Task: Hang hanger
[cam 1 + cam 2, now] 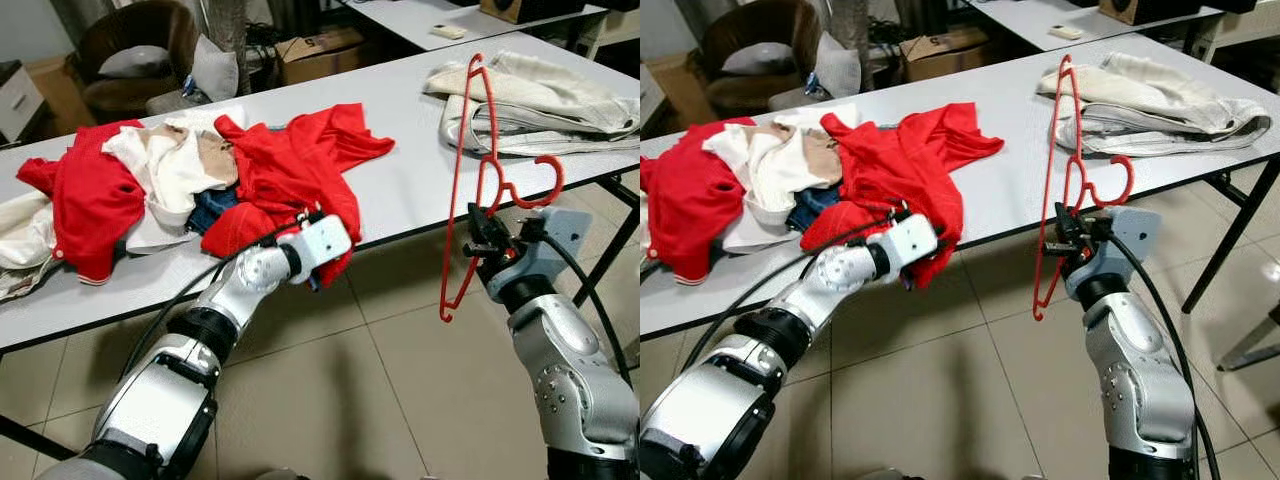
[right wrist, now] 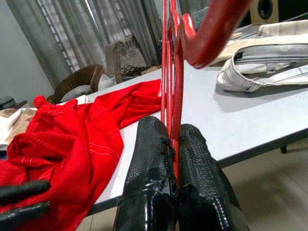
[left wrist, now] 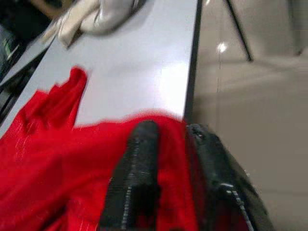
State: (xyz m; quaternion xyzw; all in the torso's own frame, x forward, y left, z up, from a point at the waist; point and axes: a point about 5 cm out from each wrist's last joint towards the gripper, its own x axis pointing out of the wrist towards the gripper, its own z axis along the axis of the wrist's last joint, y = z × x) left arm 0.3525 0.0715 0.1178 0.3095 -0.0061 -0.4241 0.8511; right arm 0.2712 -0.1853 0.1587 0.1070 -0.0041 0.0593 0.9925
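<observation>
Hanger [image 1: 470, 180], thin and red, stands upright at the right of the frame, pinched at its neck by the right gripper [image 1: 478, 232] just off the near edge of the white table [image 1: 420, 170], its hook curling toward the right. Over at centre, the left gripper [image 3: 168, 159] is open at a fold of the red shirt [image 1: 295, 165] draped over the table's edge. A pile of clothes [image 1: 150, 175] sits upper left, a beige garment [image 1: 540, 100] upper right.

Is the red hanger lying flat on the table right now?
No, the right gripper holds the red hanger upright in the air beside the table edge.
</observation>
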